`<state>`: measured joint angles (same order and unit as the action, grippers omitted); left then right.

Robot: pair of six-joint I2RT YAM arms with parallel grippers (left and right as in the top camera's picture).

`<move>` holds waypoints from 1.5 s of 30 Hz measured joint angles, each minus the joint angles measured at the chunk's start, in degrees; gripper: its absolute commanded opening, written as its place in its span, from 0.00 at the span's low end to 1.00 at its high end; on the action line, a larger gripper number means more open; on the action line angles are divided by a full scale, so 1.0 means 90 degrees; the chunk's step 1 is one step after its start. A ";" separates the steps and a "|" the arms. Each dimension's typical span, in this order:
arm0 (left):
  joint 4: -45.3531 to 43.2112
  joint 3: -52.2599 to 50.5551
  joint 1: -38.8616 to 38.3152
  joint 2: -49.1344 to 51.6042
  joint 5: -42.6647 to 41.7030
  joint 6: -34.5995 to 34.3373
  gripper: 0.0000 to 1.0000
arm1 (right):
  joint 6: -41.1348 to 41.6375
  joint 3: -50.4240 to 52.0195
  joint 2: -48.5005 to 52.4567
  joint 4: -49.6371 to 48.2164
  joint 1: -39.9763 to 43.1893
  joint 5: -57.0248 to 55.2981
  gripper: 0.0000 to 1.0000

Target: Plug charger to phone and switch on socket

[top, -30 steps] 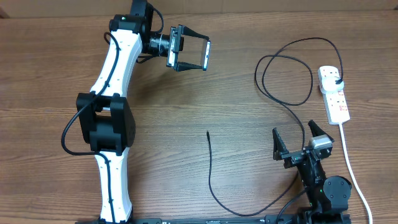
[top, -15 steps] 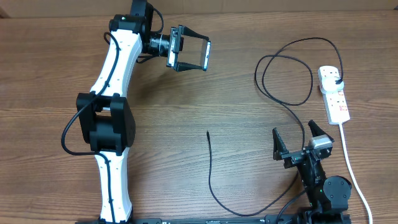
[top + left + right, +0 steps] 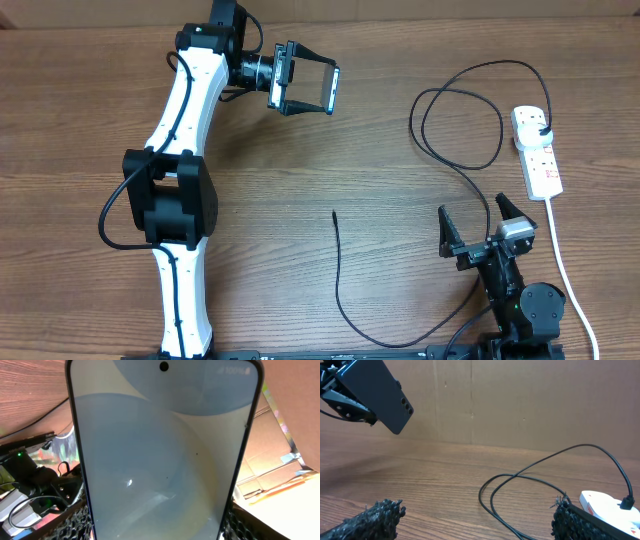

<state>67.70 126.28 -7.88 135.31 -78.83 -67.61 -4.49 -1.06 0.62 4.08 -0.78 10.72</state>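
Note:
My left gripper point(image 3: 308, 90) is shut on the phone point(image 3: 329, 90) and holds it on edge above the far part of the table. Its light blue screen fills the left wrist view point(image 3: 160, 455), and its dark back shows in the right wrist view point(image 3: 380, 392). The black charger cable point(image 3: 340, 290) lies on the table with its connector tip point(image 3: 333, 213) free near the middle. It loops at the right point(image 3: 520, 495) and its plug point(image 3: 540, 132) sits in the white socket strip point(image 3: 538, 160). My right gripper point(image 3: 478, 227) is open and empty near the front right.
The strip's thick white cord point(image 3: 565, 270) runs toward the front right edge beside my right arm. A brown cardboard wall point(image 3: 520, 400) stands behind the table. The left arm's white links point(image 3: 180, 200) stretch along the left side.

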 measured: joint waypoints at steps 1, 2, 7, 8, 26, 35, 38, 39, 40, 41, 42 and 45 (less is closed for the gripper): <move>-0.0002 0.0000 0.0000 0.0000 0.0000 0.0000 0.04 | -0.0002 0.0000 0.0002 0.0000 -0.0002 0.0000 1.00; -0.0002 0.0000 0.0000 0.0000 0.0000 0.0000 0.04 | 0.0000 0.0000 0.0002 0.0002 0.0000 0.0002 1.00; -0.0002 0.0000 0.0000 0.0000 0.0000 0.0000 0.04 | -0.0002 0.0000 0.0002 0.0000 0.0000 0.0002 1.00; -0.0002 0.0000 0.0000 0.0000 0.0002 0.0000 0.04 | 0.0002 0.0000 0.0000 0.0000 -0.0002 0.0000 1.00; -0.0005 0.0000 0.0000 0.0000 0.0015 0.0000 0.04 | 0.0529 0.0000 0.0000 -0.0299 -0.0002 0.0073 1.00; -0.0024 0.0000 0.0000 0.0000 0.0126 0.0000 0.04 | 0.1554 -0.0017 0.0002 -0.0243 0.0000 0.0340 1.00; -0.0022 0.0000 0.0000 0.0000 0.0386 0.0000 0.04 | 0.1746 -0.0260 0.0036 0.0160 -0.0002 0.0425 1.00; -0.0024 0.0000 0.0000 0.0000 0.0544 0.0000 0.04 | 0.1812 -0.0471 0.0109 0.0265 -0.0002 0.0454 1.00; -0.0024 0.0000 0.0000 0.0000 0.0641 0.0000 0.04 | 0.1843 -0.0682 0.0187 0.0398 -0.0002 0.0459 1.00; -0.0019 0.0000 0.0000 0.0000 0.0755 0.0000 0.04 | 0.1863 -0.0877 0.0301 0.0474 0.0000 0.0461 1.00; -0.0027 0.0000 0.0000 0.0000 0.0857 0.0000 0.04 | 0.1885 -0.1088 0.0457 0.0525 0.0000 0.0461 1.00; -0.0024 0.0000 0.0000 0.0000 0.1241 0.0000 0.04 | 0.1931 -0.1821 0.1056 0.0748 0.0000 0.0498 1.00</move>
<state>67.48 126.28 -7.88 135.31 -67.66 -67.61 12.88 -17.45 10.13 10.81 -0.78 15.20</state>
